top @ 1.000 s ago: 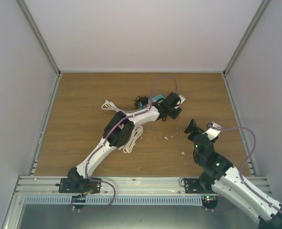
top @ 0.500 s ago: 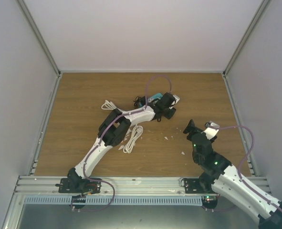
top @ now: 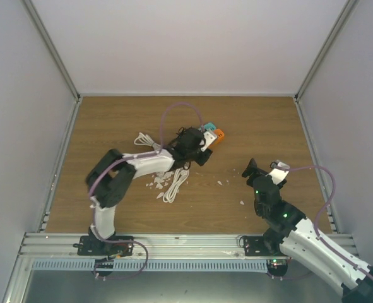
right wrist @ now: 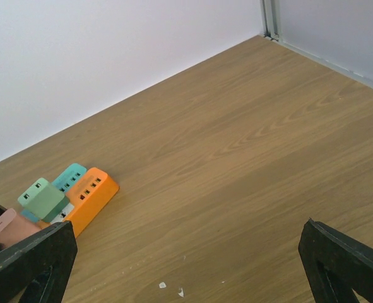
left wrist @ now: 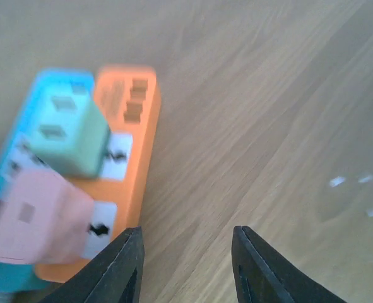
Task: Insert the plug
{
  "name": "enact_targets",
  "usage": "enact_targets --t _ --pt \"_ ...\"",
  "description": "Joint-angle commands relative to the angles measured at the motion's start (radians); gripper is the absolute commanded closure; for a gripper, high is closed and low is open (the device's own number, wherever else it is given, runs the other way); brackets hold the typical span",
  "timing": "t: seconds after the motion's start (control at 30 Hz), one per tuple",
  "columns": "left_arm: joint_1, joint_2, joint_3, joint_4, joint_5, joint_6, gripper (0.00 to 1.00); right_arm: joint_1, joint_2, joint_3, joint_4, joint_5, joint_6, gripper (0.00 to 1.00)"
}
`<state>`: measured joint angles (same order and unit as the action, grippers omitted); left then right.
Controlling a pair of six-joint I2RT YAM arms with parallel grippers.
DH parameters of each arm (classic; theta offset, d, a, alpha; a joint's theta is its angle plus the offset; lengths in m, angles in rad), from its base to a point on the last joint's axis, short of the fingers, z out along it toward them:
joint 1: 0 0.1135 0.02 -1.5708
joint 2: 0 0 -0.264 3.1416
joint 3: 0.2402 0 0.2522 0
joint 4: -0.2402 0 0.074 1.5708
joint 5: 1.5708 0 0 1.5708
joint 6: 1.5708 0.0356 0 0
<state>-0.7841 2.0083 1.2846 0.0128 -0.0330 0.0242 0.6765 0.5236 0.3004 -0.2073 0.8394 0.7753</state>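
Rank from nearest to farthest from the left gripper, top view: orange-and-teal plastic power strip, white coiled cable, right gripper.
1. Orange-and-teal plastic power strip: beside the left gripper.
2. White coiled cable: near left.
3. Right gripper: far right.

Power strip (left wrist: 136, 126): orange. Second strip (left wrist: 60, 77): light blue. Plug adapter (left wrist: 69, 136): mint green. Other adapter (left wrist: 38, 221): pale pink. Table top (left wrist: 268, 95): brown, with a wood-grain pattern. Coiled cable (top: 173, 183): white.

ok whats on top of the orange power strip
A green adapter and a pink adapter sit along the seam between the orange power strip and the teal strip. Whatever sockets lie under them are covered.
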Motion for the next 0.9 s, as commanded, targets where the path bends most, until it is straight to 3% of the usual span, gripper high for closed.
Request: enact_targets --t 0.0,0.23,0.33,0.43,0.87 --pt "0.043 -0.238 -0.089 0.155 0.194 0.036 0.6 -0.005 -0.005 0.015 0.02 0.033 0.011 0.01" --pt "0.068 -0.469 -0.47 0.318 0.209 -0.11 0.7 -0.005 -0.003 0.011 0.02 0.042 0.009 0.0" --pt "0.072 -0.53 -0.595 0.357 0.227 -0.143 0.81 -0.005 0.003 0.005 0.04 0.031 0.004 0.0" --pt "0.074 -0.535 -0.628 0.318 0.203 -0.159 0.99 -0.005 0.027 0.005 0.062 0.012 -0.003 0.0" --pt "0.12 -0.446 -0.753 0.39 0.222 -0.264 1.0 -0.005 0.072 0.01 0.07 0.014 -0.002 0.0"
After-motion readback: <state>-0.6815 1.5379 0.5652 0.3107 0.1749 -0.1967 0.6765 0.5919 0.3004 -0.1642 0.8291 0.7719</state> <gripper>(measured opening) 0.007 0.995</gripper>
